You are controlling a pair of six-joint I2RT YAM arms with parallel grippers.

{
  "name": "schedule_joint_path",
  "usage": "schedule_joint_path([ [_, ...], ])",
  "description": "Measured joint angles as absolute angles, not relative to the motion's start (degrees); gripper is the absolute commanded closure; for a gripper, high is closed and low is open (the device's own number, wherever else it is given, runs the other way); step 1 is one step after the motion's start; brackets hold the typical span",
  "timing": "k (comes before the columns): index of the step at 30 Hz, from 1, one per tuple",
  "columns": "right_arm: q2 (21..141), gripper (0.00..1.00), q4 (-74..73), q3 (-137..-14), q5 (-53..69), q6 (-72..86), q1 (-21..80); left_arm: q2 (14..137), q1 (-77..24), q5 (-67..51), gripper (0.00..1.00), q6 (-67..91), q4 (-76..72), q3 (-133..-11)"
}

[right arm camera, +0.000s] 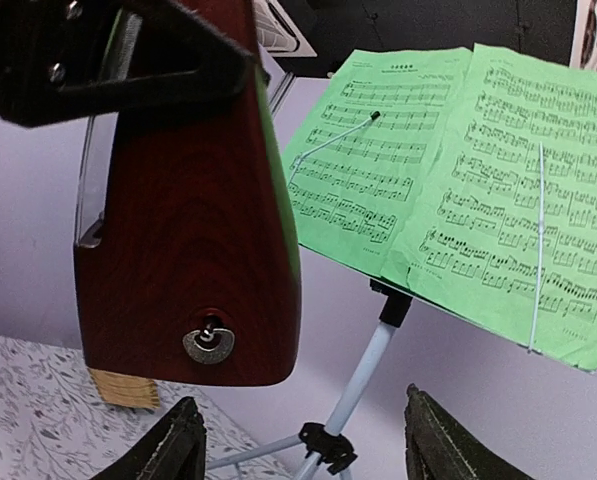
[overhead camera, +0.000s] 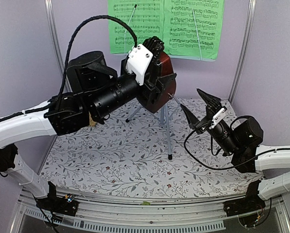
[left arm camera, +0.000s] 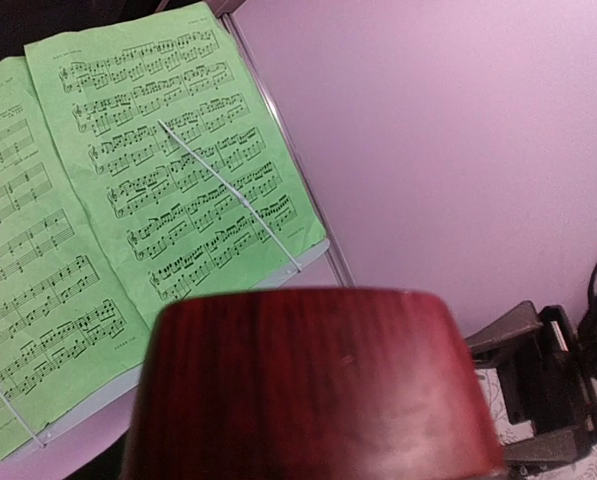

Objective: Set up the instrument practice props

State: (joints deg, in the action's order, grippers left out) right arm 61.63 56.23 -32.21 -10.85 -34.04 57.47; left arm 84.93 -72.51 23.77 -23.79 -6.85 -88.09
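1. At 12 o'clock on the floral cloth [overhead camera: 125,155], the music stand [overhead camera: 167,127] is upright on its tripod. The green booklet [overhead camera: 165,26] lies spread open on its desk w/ both wire page-holders across the pages. That part looks done, w/ the pages facing the arms.
2. The metronome [overhead camera: 159,90] isn't on the table. It's in the air at approx. 11–12 o'clock, just in front of the stand's pole and below the booklet, tilted. It's held up; can't tell what for, or which spot it'll go to.
3. The L gripper [overhead camera: 152,68] is clamped on the metronome. Its jaws sit wide bc the body is wide. The R wrist view shows a black finger pressed across the upper part.
4. The R gripper [overhead camera: 190,97] is at approx. 3 o'clock, pointing toward 11. Its jaws are well apart, w/ nothing btwn them and touching nothing. It's near the metronome but clear of it; can't tell what it'll do next.
5. Only a scrap of the tan woven mat [right arm camera: 123,388] shows, behind the metronome at approx. 9 o'clock. The L arm hides the rest.
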Motion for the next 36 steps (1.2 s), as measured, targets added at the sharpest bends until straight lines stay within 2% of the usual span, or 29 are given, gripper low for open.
schedule_joint_path([
  [10,73.80,0.30,80.88,-28.95,-13.65,-75.16,63.29,89.17,-75.29,26.44,1.00,-22.76,4.43,-96.71],
  [16,76.01,0.30,88.44,-28.93,-14.70,-89.82,64.69,89.17,-75.81,26.37,1.00,-22.76,5.72,-97.58],
  [24,76.18,0.30,88.49,-28.93,-14.92,-97.78,65.32,89.17,-76.40,26.06,1.00,-22.76,6.57,-97.67],
  [36,76.14,0.30,88.42,-28.32,-14.96,-100.57,65.36,89.17,-77.62,25.82,1.00,-22.50,8.47,-99.85],
])
